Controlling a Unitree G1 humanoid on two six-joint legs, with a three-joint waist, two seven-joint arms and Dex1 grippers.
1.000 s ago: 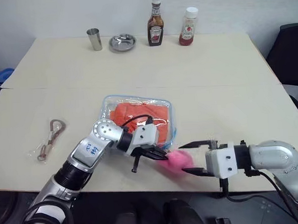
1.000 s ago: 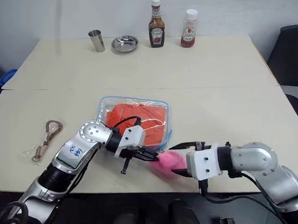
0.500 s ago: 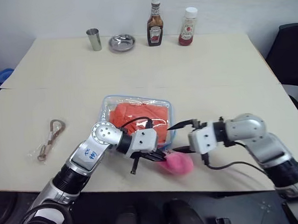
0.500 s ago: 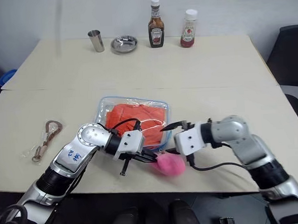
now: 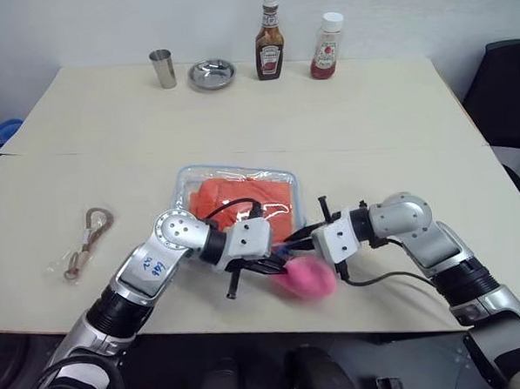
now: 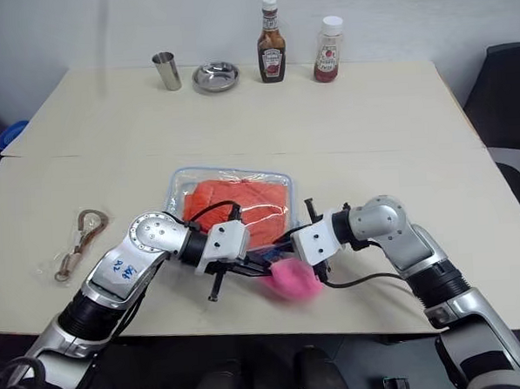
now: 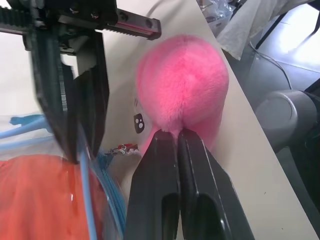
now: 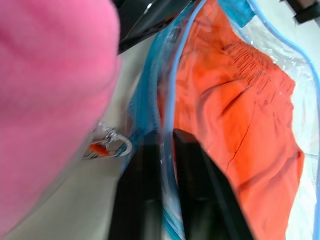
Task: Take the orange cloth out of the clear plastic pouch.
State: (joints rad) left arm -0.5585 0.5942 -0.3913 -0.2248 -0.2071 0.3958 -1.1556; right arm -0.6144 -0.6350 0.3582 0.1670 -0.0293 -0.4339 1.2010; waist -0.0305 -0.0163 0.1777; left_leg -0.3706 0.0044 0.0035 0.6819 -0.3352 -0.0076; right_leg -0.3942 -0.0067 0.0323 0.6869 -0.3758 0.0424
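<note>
L fingers (image 7: pixel 177 145) pinch pink pom-pom (image 7: pixel 182 85); R fingers (image 8: pixel 186 150) clamp pouch (image 8: pixel 170 95) edge trim, orange cloth (image 8: pixel 235 120) inside.

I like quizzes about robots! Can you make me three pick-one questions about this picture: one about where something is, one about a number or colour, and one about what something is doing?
1. Where is the orange cloth?
A. Inside the pouch
B. In the metal bowl
C. Beside the cup

2. How many sauce bottles stand at the far edge of the table?
A. One
B. Two
C. Four

3. What is the left gripper doing?
A. Its fingers are spread wide
B. Lifting the cup
C. Shut on the pink pom-pom

Answers:
1 A, the cloth shows through the clear plastic.
2 B, a dark bottle and a red one stand side by side.
3 C, its two black fingers are pressed together at the base of the fluffy ball.
</note>
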